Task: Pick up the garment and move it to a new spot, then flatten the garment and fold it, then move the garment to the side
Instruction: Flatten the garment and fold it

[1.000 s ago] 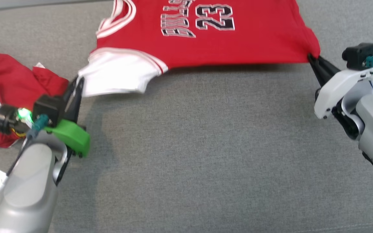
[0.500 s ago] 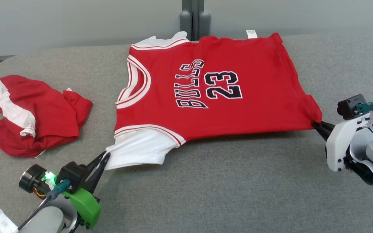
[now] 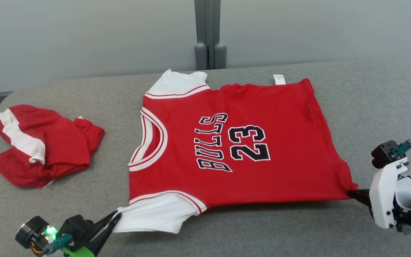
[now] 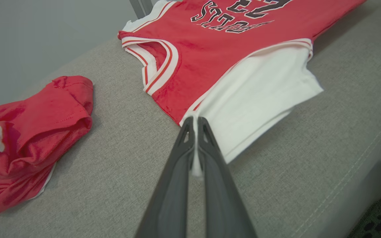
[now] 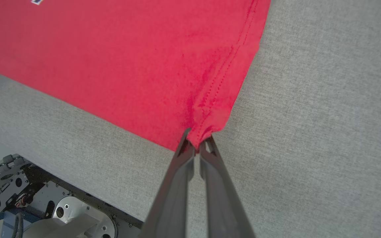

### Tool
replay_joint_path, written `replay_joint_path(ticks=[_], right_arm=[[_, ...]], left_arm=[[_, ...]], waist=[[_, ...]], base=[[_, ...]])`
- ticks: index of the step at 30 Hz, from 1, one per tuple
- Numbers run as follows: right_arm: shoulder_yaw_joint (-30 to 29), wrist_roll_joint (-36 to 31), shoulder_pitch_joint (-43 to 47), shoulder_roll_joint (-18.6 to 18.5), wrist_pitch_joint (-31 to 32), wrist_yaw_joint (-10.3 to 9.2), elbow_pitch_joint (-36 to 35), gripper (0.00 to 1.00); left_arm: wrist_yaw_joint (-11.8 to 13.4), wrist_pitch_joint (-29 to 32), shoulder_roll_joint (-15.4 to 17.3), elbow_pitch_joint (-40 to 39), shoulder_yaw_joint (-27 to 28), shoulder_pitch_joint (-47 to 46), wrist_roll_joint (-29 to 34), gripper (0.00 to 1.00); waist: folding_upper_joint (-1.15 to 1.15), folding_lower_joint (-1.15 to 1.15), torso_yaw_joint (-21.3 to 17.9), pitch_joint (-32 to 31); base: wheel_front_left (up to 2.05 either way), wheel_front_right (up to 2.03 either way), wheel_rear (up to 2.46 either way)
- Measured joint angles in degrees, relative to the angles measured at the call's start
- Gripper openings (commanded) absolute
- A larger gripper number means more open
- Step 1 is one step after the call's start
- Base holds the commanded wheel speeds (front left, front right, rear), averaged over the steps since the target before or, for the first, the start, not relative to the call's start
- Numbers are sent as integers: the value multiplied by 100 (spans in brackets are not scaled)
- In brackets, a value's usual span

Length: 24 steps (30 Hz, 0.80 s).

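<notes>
Head view. Holds the garment [image 3: 234, 142] spread print-up on the middle of the grey table [image 3: 262, 235], collar to the left, hem to the right. Pinches the tip of the near white sleeve [image 3: 155, 217] with the left gripper [image 3: 117, 215] at the near left. Clamps the near hem corner [image 3: 346, 184] with the right gripper [image 3: 350, 193] at the near right. Reads as a flattening pull: two grips well apart along the near edge, stretching it straight so that the cloth lies smooth before any fold. Leaves a crumpled red-and-white cloth [image 3: 48, 142] well apart at the far left, probably set out of the way.

Left wrist view. Shows the left fingers [image 4: 177, 172] pressed together on a thin strip of white sleeve cloth running down between them. Lifts the sleeve edge slightly off the table just beyond the tips, which suggests a pull toward the near side.

Right wrist view. Shows the right fingers [image 5: 177, 178] clenched on the bunched red corner, right at the stitched hem. Gathers small puckers into the grip, a sign of tension along the cloth. Takes in the wheeled base [image 5: 61, 205] below the table's near edge.
</notes>
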Motion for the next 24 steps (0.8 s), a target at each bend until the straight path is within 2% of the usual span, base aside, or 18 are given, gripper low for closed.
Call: replay_joint_path(ticks=[5, 11, 16, 24], right_arm=[[5, 213, -50, -201, 213, 0, -207, 0], [3, 108, -460, -189, 222, 0, -196, 0], [-1, 18, -953, -121, 391, 0, -134, 0], [-16, -108, -1631, 79, 631, 0, 216, 0]], left_arm=[[107, 266, 274, -472, 59, 63, -45, 0], [169, 580, 303, -580, 103, -331, 32, 0], [140, 733, 222, -455, 70, -948, 159, 0], [49, 838, -99, 137, -26, -2065, 349, 0]], waist=[[0, 0, -34, 65], [0, 0, -55, 295], [0, 0, -79, 595], [0, 0, -120, 1152]], base=[[0, 0, 0], [0, 0, 0], [0, 0, 0], [0, 0, 0]])
